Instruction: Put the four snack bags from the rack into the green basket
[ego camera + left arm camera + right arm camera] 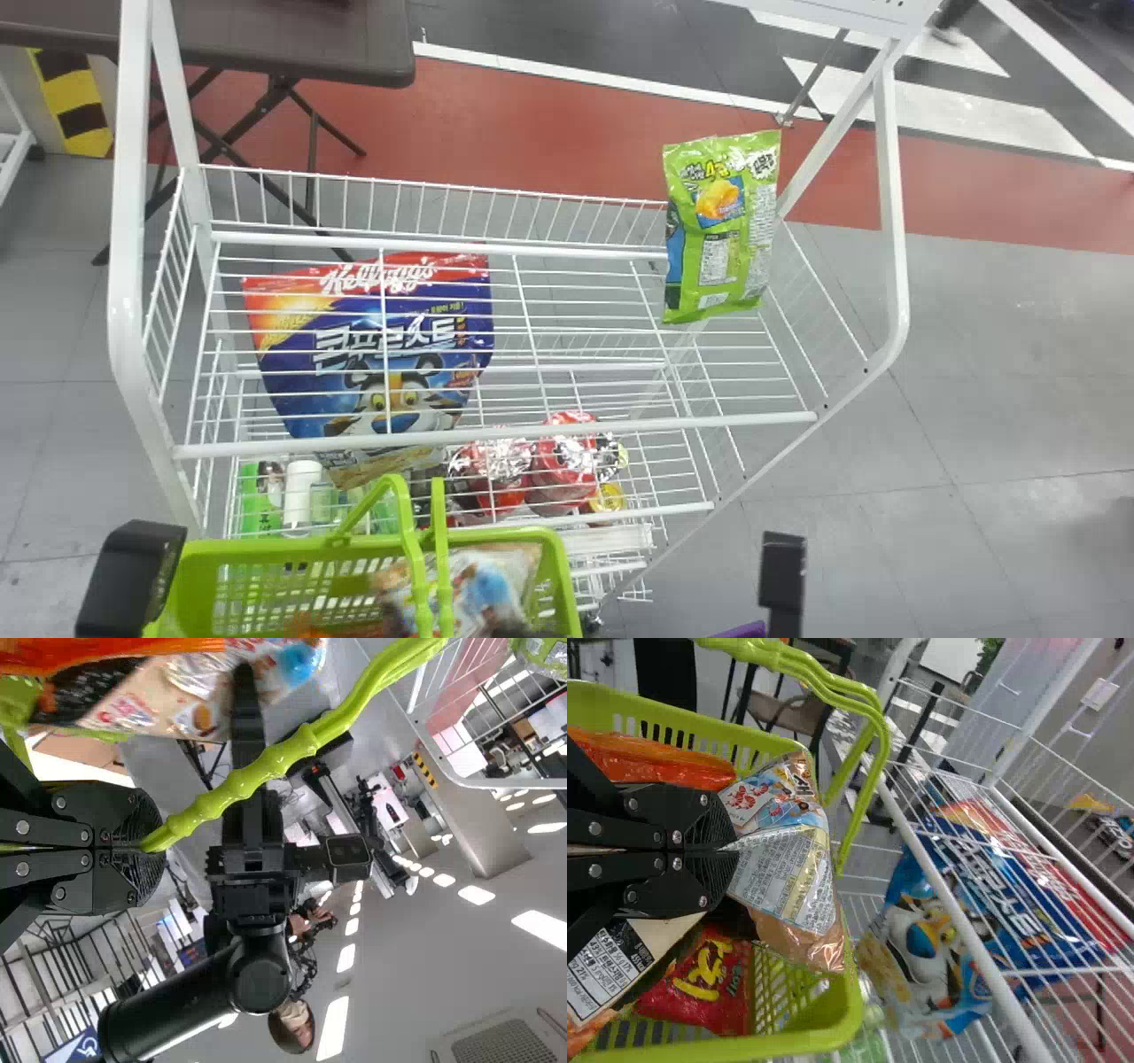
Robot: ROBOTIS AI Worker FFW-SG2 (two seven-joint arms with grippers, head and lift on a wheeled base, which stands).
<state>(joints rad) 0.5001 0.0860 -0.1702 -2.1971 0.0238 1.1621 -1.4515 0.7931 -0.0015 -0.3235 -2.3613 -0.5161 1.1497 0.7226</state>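
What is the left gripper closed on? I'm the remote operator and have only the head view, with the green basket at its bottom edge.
Observer: The left wrist view shows the left gripper shut on the basket's handle.
Operator: And the right gripper, does it hold anything?
Observer: Yes. The right wrist view shows its fingers pinching the snack bag with the white printed panel by one edge, over the basket.
Operator: Is there a red bag in the basket?
Observer: Yes, the right wrist view shows a red bag with yellow lettering lying inside it.
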